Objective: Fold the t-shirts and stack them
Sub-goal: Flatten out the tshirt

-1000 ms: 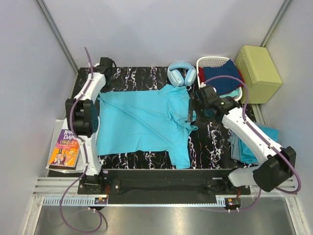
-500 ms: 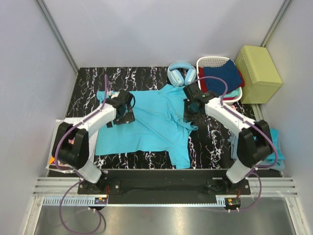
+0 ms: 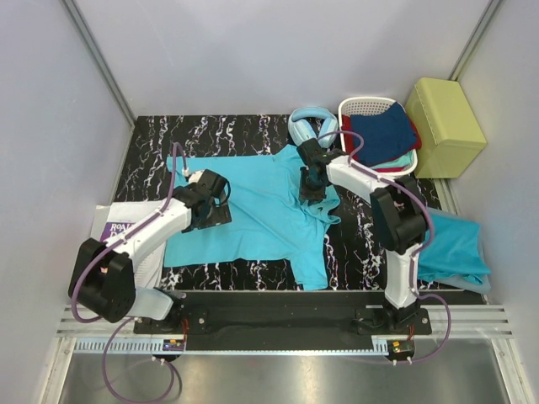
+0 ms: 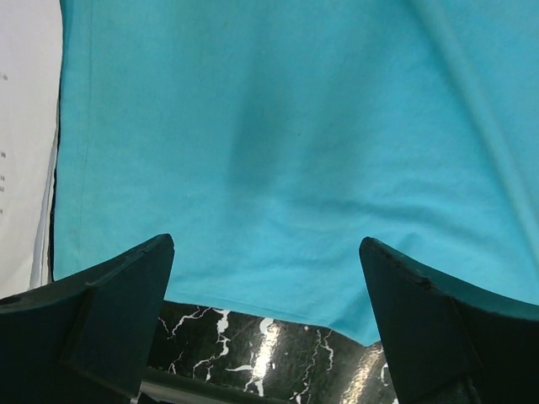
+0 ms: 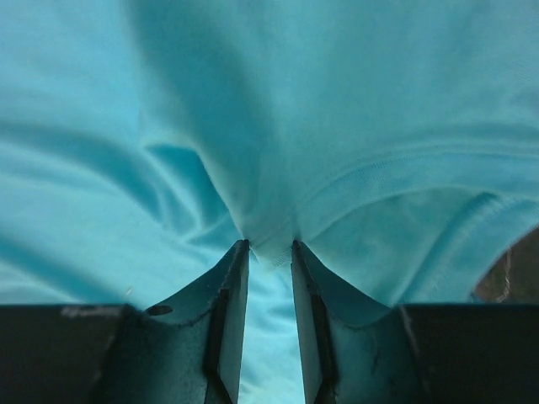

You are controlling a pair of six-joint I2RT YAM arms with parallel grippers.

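Observation:
A teal t-shirt (image 3: 253,215) lies spread on the black marbled table (image 3: 160,139), one sleeve reaching toward the front edge. My left gripper (image 3: 216,190) hovers open over the shirt's left part; in the left wrist view the shirt (image 4: 269,143) fills the frame, its hem edge lies between the wide-apart fingers (image 4: 126,295), and the gripper (image 4: 265,244) holds nothing. My right gripper (image 3: 309,190) is down on the shirt's right part near the collar. In the right wrist view the gripper (image 5: 269,246) is closing on a raised fold of the teal cloth (image 5: 337,126).
Light-blue headphones (image 3: 313,126) lie at the table's back. A white basket (image 3: 367,104) holding dark blue and red clothes stands beside a yellow-green box (image 3: 445,126). More teal cloth (image 3: 455,248) lies at the right edge. A book on paper (image 3: 118,229) sits left.
Both arms have moved over the shirt: the left forward onto the shirt's left part, the right leftward onto the collar area, where it is closing on a fold.

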